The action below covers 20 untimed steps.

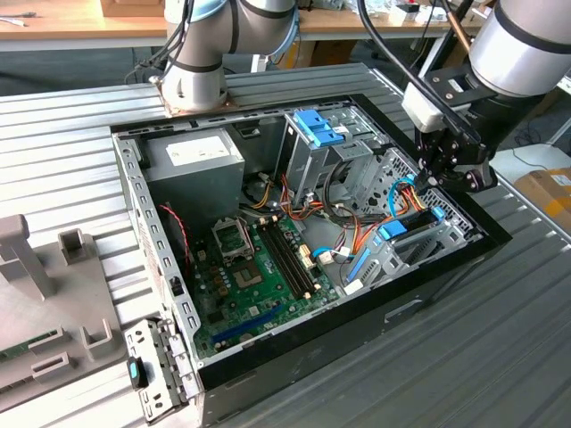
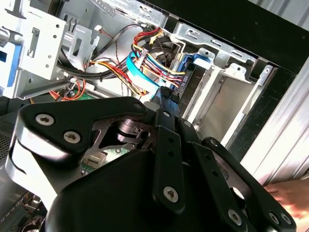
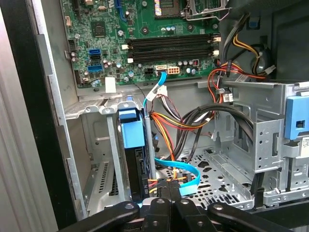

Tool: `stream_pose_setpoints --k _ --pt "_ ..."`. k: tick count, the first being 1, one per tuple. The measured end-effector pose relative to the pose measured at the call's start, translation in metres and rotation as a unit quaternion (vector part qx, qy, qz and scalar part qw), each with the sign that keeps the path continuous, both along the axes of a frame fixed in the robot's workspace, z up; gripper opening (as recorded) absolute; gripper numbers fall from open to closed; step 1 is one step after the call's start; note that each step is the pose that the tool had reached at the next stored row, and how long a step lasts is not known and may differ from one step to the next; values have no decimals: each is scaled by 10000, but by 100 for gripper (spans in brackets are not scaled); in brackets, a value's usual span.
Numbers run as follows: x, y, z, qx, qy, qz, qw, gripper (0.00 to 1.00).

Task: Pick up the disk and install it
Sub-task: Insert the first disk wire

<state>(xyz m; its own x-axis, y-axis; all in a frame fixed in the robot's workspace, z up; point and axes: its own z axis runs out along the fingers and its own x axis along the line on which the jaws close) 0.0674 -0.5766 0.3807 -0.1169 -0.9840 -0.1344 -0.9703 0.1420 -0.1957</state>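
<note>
The disk (image 1: 413, 225), a dark drive in a blue carrier, sits on edge in the low bay at the exterior view's right end of the open computer case (image 1: 357, 312). In the first wrist view the disk (image 3: 132, 159) stands between metal bay walls, with its blue tab toward the motherboard. My gripper (image 1: 434, 185) hangs just above the disk's cabled end. Its fingers (image 3: 169, 193) are shut together, with nothing visibly between them, beside the orange and blue cables plugged there. In the second wrist view the gripper (image 2: 165, 95) points at that same cable cluster next to the disk (image 2: 187, 79).
A tall metal drive cage with a blue clip (image 1: 317, 129) stands mid-case, with cable bundles (image 1: 357, 223) between it and the bay. The motherboard (image 1: 259, 267) and power supply (image 1: 192, 156) fill the rest of the case. A grey fixture (image 1: 36, 294) lies at the exterior view's left. A hand (image 2: 289, 193) is nearby.
</note>
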Motion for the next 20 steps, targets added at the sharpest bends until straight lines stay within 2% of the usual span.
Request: stream_pose_setpoints --k 3,4,6,7,10,14,15,16,17,19,20 --pt "0 0 -1 1 0 0 10000 11" --pt "-1 -18 -6 12 0 0 10000 11" --pt "0 -85 -16 76 0 4 10000 11" --pt "0 -142 -32 101 0 3 9999 11" --pt "-1 -204 -68 130 0 3 9999 11" --pt "-69 -205 -87 141 0 4 9999 11" --pt "-70 -206 -90 181 0 4 9998 11" --pt "-70 -209 -89 379 0 3 9993 11" --pt "-70 -208 -90 410 -1 3 9992 11" --pt "-69 -216 -127 395 -1 -25 9992 11" --pt "-68 -217 -131 358 -2 -46 9993 11"
